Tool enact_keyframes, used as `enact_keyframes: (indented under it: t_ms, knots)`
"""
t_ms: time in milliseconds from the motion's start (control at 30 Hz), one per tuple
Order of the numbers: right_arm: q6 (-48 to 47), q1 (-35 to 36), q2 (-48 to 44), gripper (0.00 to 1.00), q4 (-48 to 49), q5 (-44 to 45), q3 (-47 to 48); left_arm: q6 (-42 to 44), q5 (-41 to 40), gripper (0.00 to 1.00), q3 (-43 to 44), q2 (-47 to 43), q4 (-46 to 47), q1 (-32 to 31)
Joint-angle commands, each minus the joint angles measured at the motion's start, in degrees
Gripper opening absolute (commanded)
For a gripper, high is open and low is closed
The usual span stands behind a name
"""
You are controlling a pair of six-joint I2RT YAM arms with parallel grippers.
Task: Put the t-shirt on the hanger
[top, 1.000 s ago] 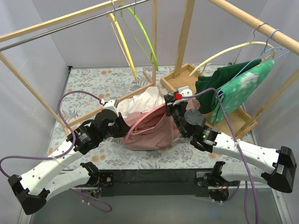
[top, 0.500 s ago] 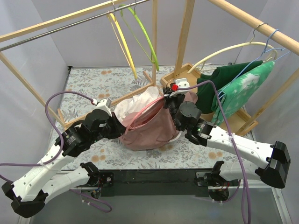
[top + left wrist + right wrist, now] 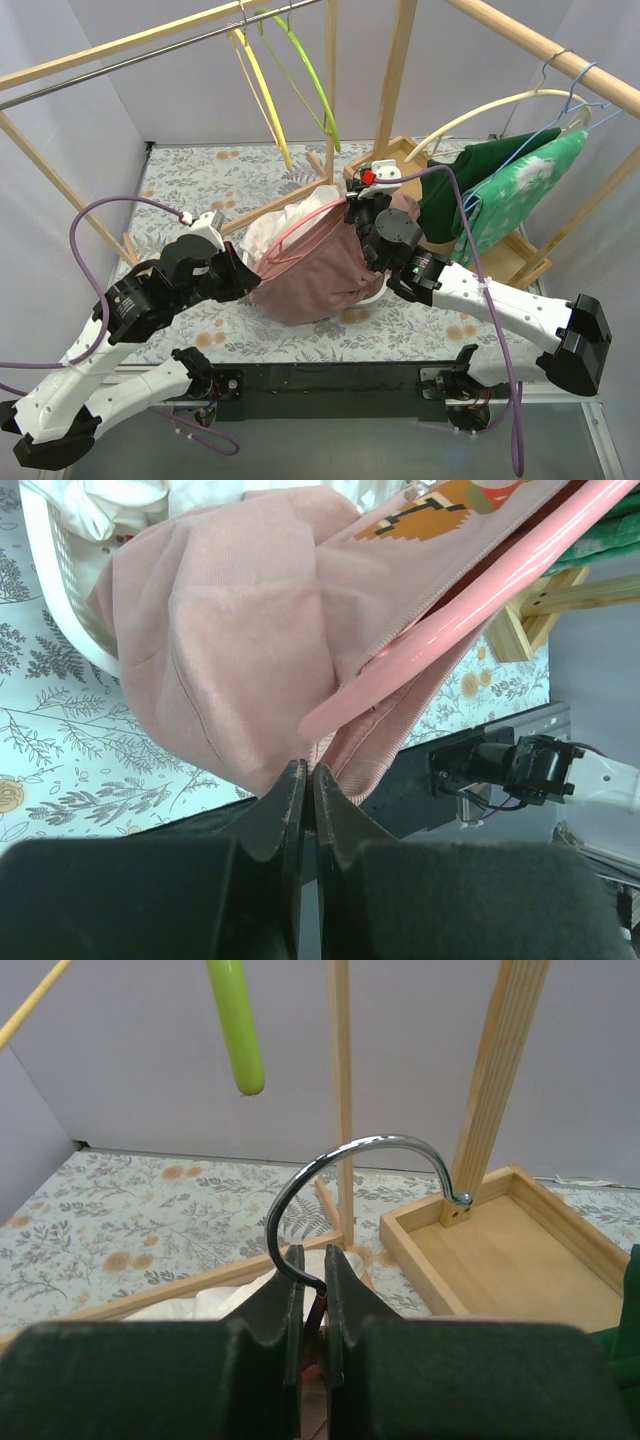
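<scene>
The pink t-shirt [image 3: 318, 272] hangs bunched between the two arms above the table; it fills the left wrist view [image 3: 240, 640]. The pink hanger [image 3: 300, 228] runs through it as a thin arc, and one arm of it pokes out of the cloth in the left wrist view [image 3: 450, 620]. My left gripper [image 3: 240, 275] is shut on the shirt's lower hem [image 3: 305, 772]. My right gripper [image 3: 360, 212] is shut on the base of the hanger's metal hook [image 3: 360, 1155], which curves up above the fingers.
A white basket [image 3: 262, 232] with white cloth lies behind the shirt. A yellow hanger [image 3: 262, 90] and a green hanger [image 3: 310, 75] hang from the back rail. Green garments [image 3: 500, 185] hang at the right over a wooden tray [image 3: 400, 155]. Wooden frame posts stand around.
The left arm has risen and the right has moved slightly back, lifting the shirt and hanger a little higher. The left arm has swung left and upward, the hanger arc now stands slightly flatter.
</scene>
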Motion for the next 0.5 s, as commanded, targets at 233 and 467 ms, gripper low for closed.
enact_keyframes:
  t_ms: [233,467]
  knots:
    - [-5.5,-3.1,-4.2,0.01,3.9,7.6,1.6,1.1,-4.2,0.0,2.9,1.5,-8.4,-0.2]
    - [-6.3,-3.1,-6.2,0.01,4.0,7.6,0.3,-1.2,-6.3,0.0,0.3,0.0,-5.7,-0.2]
